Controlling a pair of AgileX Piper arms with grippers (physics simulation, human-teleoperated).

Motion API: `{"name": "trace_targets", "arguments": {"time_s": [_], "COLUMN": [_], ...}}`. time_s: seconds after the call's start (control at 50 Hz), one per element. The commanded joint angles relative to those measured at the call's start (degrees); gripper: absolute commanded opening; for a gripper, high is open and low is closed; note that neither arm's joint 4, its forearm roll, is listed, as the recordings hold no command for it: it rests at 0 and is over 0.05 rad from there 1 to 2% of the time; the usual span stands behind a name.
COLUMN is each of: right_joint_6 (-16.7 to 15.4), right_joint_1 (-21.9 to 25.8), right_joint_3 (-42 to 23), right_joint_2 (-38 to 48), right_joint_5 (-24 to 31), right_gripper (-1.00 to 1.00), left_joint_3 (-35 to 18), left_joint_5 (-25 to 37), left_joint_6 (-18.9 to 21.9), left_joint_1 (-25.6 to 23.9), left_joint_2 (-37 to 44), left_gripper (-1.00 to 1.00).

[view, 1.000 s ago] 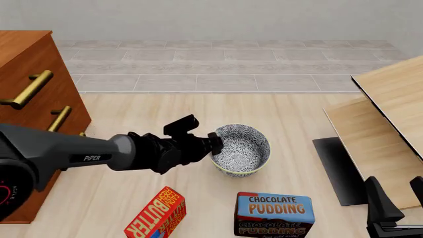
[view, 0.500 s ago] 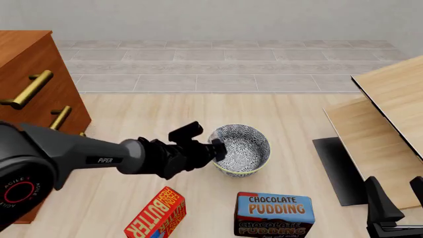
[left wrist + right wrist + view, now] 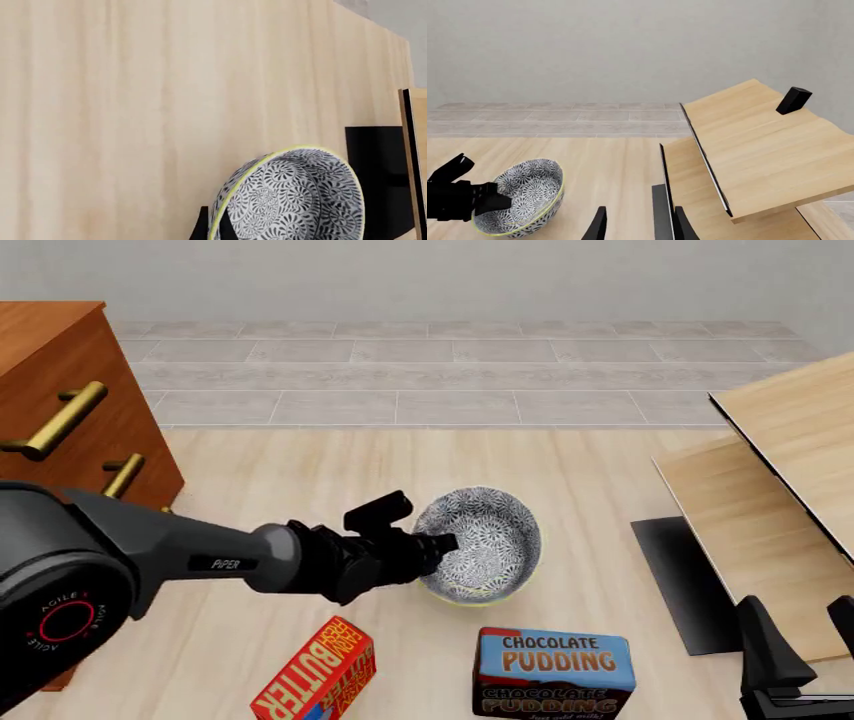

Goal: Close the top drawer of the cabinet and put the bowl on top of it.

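Note:
The bowl (image 3: 491,532), white with a dark floral pattern and a yellowish rim, is tipped and raised slightly off the pale table (image 3: 294,470). My left gripper (image 3: 438,542) is shut on its near-left rim. In the left wrist view the bowl (image 3: 300,195) fills the corner, its rim pinched between the dark fingers (image 3: 199,229). The cabinet (image 3: 67,350) stands at far left; its top drawer (image 3: 54,420) shows a brass bar handle and does not visibly stick out. My right gripper (image 3: 805,635) rests low at the right, open and empty (image 3: 640,227). It sees the bowl (image 3: 527,192).
A chocolate pudding box (image 3: 554,670) and a butter box (image 3: 318,675) lie near the front edge, just below the bowl. A tilted light-wood shelf unit (image 3: 774,490) on a black base (image 3: 674,580) occupies the right side, with a small black block (image 3: 794,100) on it.
The left gripper closed on the bowl's rim. The bowl has tipped, lifted a little and shifted slightly left. The right arm has not moved.

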Motion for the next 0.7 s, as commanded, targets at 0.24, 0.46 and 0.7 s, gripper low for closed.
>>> {"name": "trace_targets", "arguments": {"time_s": [0.24,0.46,0.7], "right_joint_6": [0.0,0.0,0.0], "right_joint_1": [0.0,0.0,0.0], "right_joint_3": [0.0,0.0,0.0], "right_joint_2": [-0.3,-0.3,-0.3], "right_joint_5": [0.4,0.4,0.4], "right_gripper": [1.00,1.00,1.00], "left_joint_3": [0.0,1.4,2.8], "left_joint_5": [2.6,4.3,7.9], "left_joint_6": [1.1,1.0,0.7], "left_joint_1": [0.8,1.3,1.6], "left_joint_2": [-3.3,-11.3,-18.5], "left_gripper": [-1.00,-1.00,-1.00]}}
